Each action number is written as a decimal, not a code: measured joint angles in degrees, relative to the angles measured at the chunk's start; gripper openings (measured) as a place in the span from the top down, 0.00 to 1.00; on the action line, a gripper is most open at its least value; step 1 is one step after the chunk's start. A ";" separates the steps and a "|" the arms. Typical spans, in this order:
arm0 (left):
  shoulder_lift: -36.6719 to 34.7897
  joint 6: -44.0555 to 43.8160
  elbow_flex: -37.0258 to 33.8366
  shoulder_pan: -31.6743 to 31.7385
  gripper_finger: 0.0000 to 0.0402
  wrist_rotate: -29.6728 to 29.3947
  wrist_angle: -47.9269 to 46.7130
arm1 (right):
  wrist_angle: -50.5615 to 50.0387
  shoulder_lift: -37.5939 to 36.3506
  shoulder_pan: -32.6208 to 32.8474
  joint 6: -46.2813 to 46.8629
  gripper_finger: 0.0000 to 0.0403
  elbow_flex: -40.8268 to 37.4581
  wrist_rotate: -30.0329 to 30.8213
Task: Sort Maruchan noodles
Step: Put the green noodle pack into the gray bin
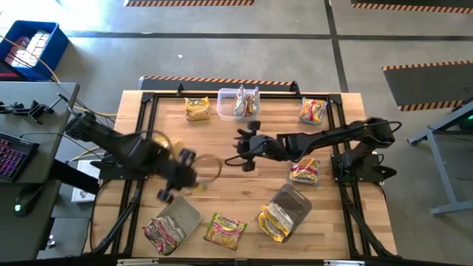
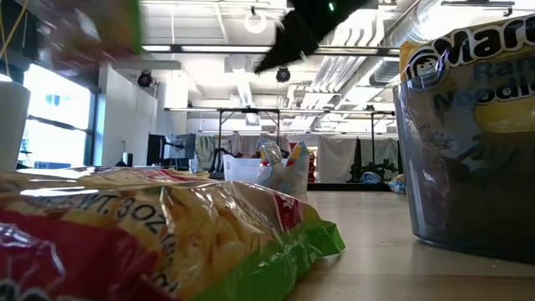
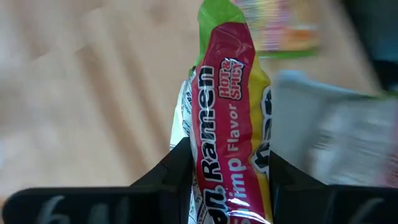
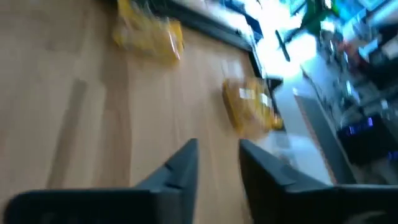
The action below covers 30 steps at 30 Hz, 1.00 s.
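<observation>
My left gripper (image 1: 183, 171) (image 3: 227, 155) hangs over the table's left middle, shut on a red Hot & Spicy shrimp noodle packet (image 3: 227, 106) with a green end. Above the table's middle, my right gripper (image 1: 244, 146) (image 4: 219, 149) has a narrow gap between its fingers and nothing in it. Other noodle packets lie flat on the wood: a yellow one (image 1: 196, 108) far left, a pink-yellow one (image 1: 312, 111) far right, one (image 1: 304, 171) under the right arm and one (image 1: 225, 230) (image 2: 167, 234) at the near edge. My left gripper pinches the red packet between its two fingers, at the packet's near part (image 3: 211, 171). The packet runs lengthwise along the fingers, and its green end (image 3: 217, 15) sticks out past the fingertips. Its printed face bulges toward the camera. It hangs clear of the table.
A clear tub (image 1: 238, 103) with silvery packets stands at the far middle. A tub (image 1: 295, 203) with a yellow packet sits near right, and another (image 1: 181, 214) with a pink packet near left. A black frame (image 1: 148, 100) rims the table.
</observation>
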 joint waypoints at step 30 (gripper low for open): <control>14.22 -5.69 -4.71 -24.87 0.79 2.78 11.09 | 13.87 -0.01 5.43 7.30 1.00 -9.85 1.76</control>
